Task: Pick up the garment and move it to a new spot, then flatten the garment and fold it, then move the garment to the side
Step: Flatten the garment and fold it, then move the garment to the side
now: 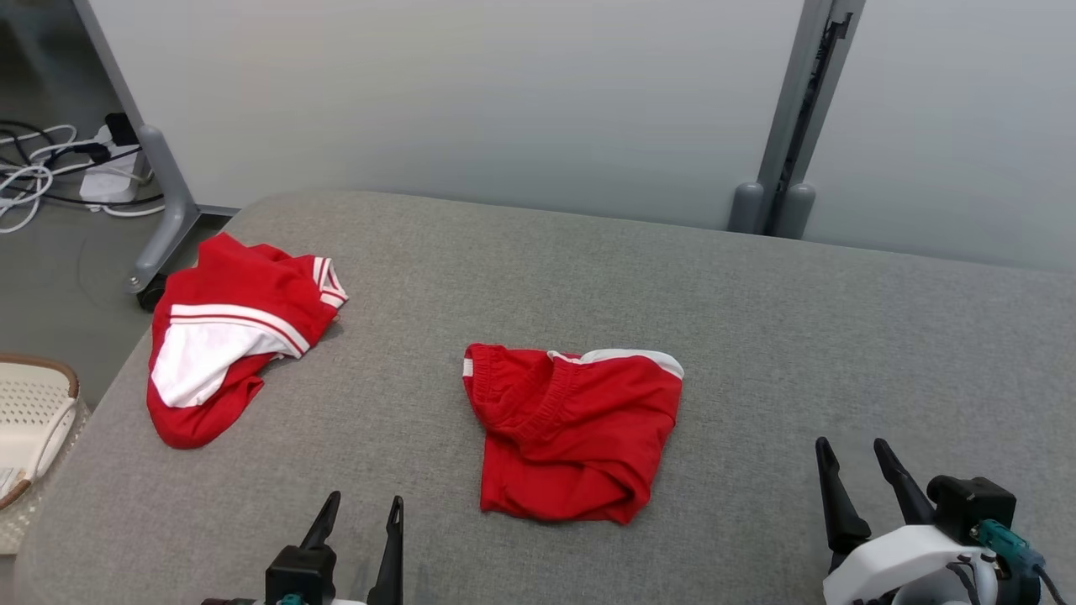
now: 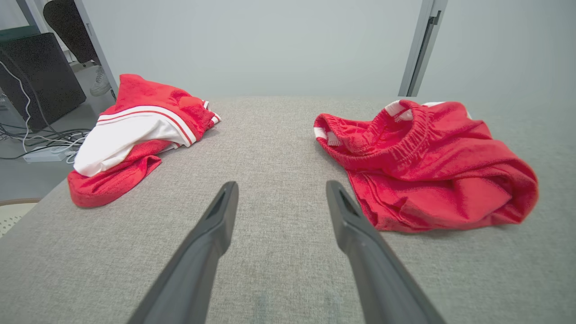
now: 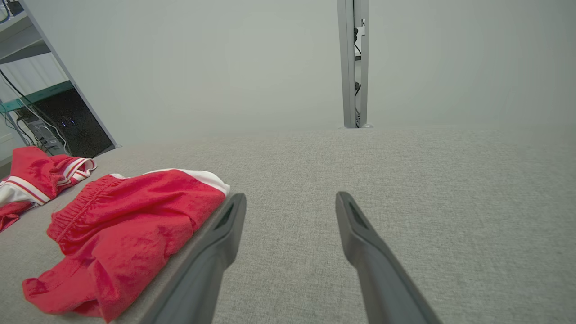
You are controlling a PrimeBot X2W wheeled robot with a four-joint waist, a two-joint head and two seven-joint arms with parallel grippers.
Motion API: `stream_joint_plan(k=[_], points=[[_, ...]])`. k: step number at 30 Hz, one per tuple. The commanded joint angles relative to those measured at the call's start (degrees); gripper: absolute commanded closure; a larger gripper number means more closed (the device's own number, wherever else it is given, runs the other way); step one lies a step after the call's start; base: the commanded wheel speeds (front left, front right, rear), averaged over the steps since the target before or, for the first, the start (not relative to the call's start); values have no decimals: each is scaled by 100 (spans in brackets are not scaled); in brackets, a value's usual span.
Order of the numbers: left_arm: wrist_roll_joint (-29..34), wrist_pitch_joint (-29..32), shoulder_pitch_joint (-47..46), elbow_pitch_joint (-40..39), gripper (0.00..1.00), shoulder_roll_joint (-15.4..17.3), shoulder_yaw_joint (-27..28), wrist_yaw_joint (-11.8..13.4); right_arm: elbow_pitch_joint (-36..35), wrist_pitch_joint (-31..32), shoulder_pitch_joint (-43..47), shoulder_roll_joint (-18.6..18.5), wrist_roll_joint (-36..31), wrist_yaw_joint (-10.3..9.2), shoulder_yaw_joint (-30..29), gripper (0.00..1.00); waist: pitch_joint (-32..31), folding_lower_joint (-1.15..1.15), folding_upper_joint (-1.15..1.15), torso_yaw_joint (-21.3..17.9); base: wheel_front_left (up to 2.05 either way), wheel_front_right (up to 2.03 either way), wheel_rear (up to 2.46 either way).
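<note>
A red garment (image 1: 572, 433) with an elastic waistband and white trim lies crumpled at the middle of the grey padded table (image 1: 756, 319); it also shows as the garment (image 2: 427, 166) in the left wrist view and the garment (image 3: 126, 234) in the right wrist view. My left gripper (image 1: 363, 511) stands open near the front edge, left of and nearer than the garment, holding nothing. My right gripper (image 1: 853, 452) is open at the lower right, apart from the cloth. The left gripper (image 2: 279, 191) and right gripper (image 3: 290, 202) have bare table between their fingers.
A second red and white garment (image 1: 223, 332) lies bunched at the table's far left edge. A pale basket (image 1: 29, 428) stands on the floor at the left. Cables and a power strip (image 1: 101, 168) lie by a wheeled partition foot. Grey partition panels stand behind the table.
</note>
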Motion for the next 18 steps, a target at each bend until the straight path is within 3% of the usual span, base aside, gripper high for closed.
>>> stream_joint_plan(k=[1, 9, 18], points=[[63, -2, 52, -52, 0, 23, 19, -10, -58, -26, 25, -29, -28, 0, 12, 0, -44, 0, 0, -92, 0, 0, 0], [186, -2, 228, -223, 0, 23, 98, -17, -244, -26, 352, -29, 91, 0, 124, 0, -92, 0, 0, -196, 0, 0, 0], [92, -2, 192, -148, 0, 26, 0, -73, -184, -26, 106, -28, 499, 0, 1025, 0, -19, 0, 0, -20, 0, 0, 0]])
